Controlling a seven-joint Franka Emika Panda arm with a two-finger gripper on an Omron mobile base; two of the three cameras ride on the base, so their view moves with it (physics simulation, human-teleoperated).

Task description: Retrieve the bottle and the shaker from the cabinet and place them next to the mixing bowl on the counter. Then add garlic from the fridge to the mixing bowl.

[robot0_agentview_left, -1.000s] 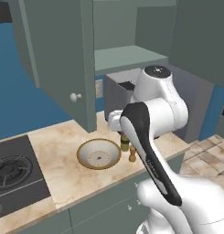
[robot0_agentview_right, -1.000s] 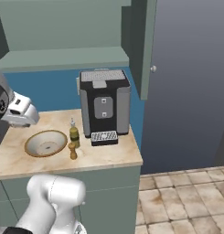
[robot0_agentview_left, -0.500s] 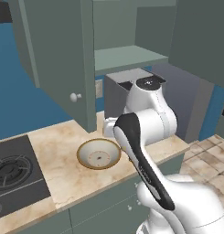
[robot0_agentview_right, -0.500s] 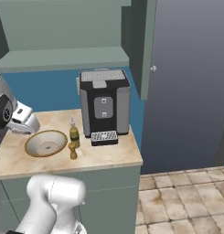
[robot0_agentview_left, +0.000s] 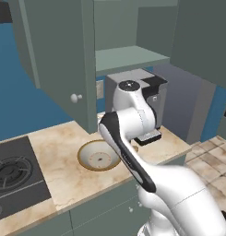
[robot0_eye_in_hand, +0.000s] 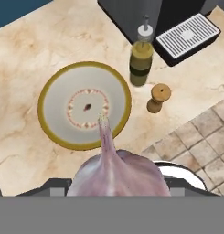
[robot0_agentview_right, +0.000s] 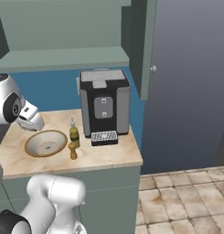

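Note:
My gripper [robot0_agentview_right: 33, 121] hangs just above the left rim of the mixing bowl [robot0_agentview_right: 45, 143], shut on a pale purple garlic bulb [robot0_eye_in_hand: 114, 168] that takes up the bottom middle of the hand view. The bowl [robot0_eye_in_hand: 84, 106], cream with a yellow rim, lies straight below the garlic's tip and holds nothing. To the bowl's right stand the olive-green bottle [robot0_eye_in_hand: 141, 59] and the small wooden shaker [robot0_eye_in_hand: 157, 97], both upright on the marble counter [robot0_agentview_right: 109, 153]. In the left base view my own forearm hides part of the bowl [robot0_agentview_left: 98, 156].
A black coffee machine [robot0_agentview_right: 104, 107] stands against the wall right behind the bottle. Above it is the open cabinet with its door [robot0_agentview_left: 63, 60] swung out. A stove [robot0_agentview_left: 13, 173] lies left of the bowl. A tall grey door [robot0_agentview_right: 191, 82] closes the counter's right end.
The arm has swung further over the counter, and the hand with the garlic has come down and closer to the bowl. Bottle, shaker and bowl have not moved.

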